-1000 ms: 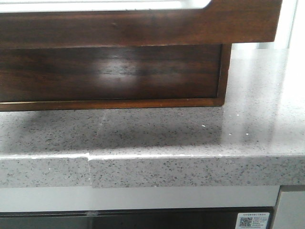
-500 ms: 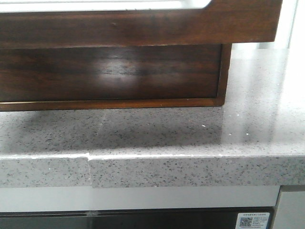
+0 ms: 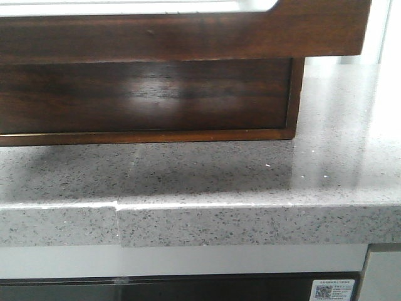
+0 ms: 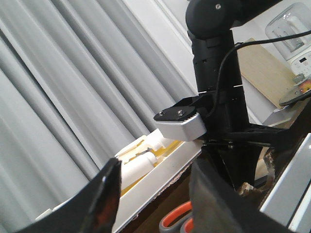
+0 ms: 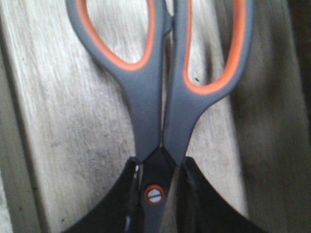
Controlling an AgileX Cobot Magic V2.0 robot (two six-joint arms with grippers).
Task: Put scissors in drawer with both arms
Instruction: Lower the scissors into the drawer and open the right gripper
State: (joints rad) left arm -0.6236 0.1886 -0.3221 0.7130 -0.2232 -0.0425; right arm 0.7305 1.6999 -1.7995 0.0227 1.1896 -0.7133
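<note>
The drawer [image 3: 188,36] is the dark brown glossy front across the top of the front view, with its cutout edge just showing. Neither gripper shows in that view. In the right wrist view my right gripper [image 5: 158,166] is shut on the scissors [image 5: 155,111] at their pivot screw. The grey handles with orange-lined loops point away over pale wood [image 5: 73,121]. In the left wrist view my left gripper [image 4: 155,194] is open and empty. The orange loops of the scissors [image 4: 176,222] show between its fingers, under the black right arm [image 4: 216,87].
A speckled grey stone counter [image 3: 250,175] runs below a second dark wooden front [image 3: 144,94]. The left wrist view shows a white tray with white and yellow items [image 4: 150,155], grey curtains [image 4: 58,87], a wooden board [image 4: 265,73] and a white appliance [image 4: 291,29].
</note>
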